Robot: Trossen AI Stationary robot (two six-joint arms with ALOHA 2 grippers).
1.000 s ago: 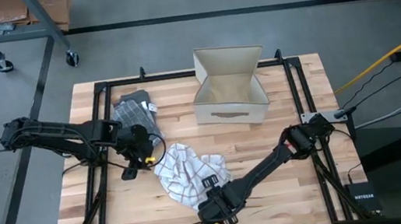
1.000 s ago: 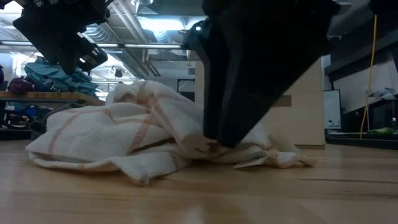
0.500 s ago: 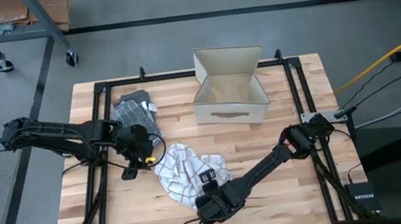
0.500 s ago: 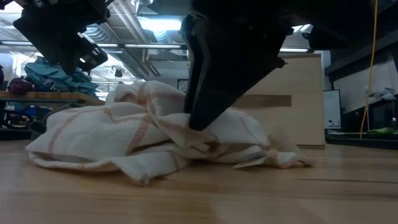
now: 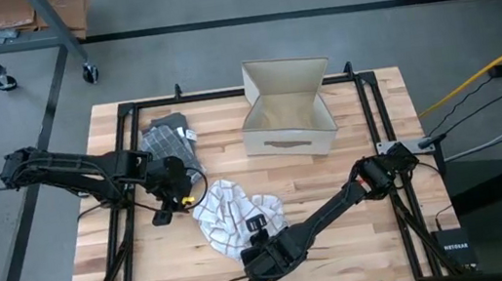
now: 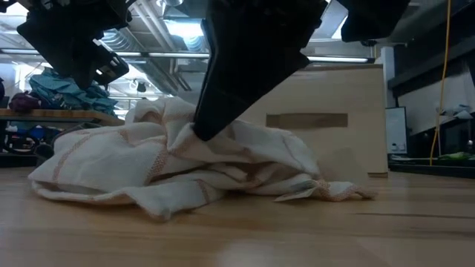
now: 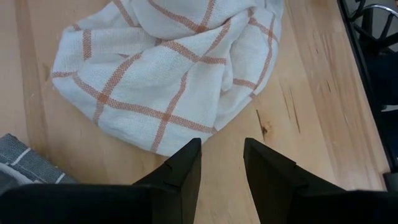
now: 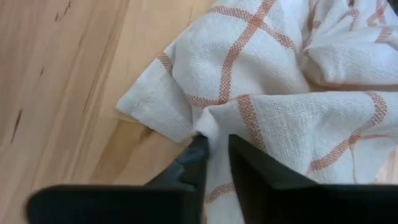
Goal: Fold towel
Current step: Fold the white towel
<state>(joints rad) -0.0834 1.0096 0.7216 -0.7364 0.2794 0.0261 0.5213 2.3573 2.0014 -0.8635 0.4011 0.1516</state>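
Towel (image 5: 232, 214): white with orange check, crumpled in a heap near table centre; no fold made, whole task judged outstanding. Right gripper (image 8: 214, 163): at heap's near edge, narrowly parted around a fabric fold (grip unconfirmed). Left gripper (image 7: 221, 163): just left of heap, parted, empty. Cardboard box (image 5: 287, 108): far centre, open, apparently empty.

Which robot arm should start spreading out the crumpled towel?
Probably the right. The right gripper is already down at the towel, its fingers straddling a fold at the edge. The left gripper is open over bare wood beside the towel, touching nothing.
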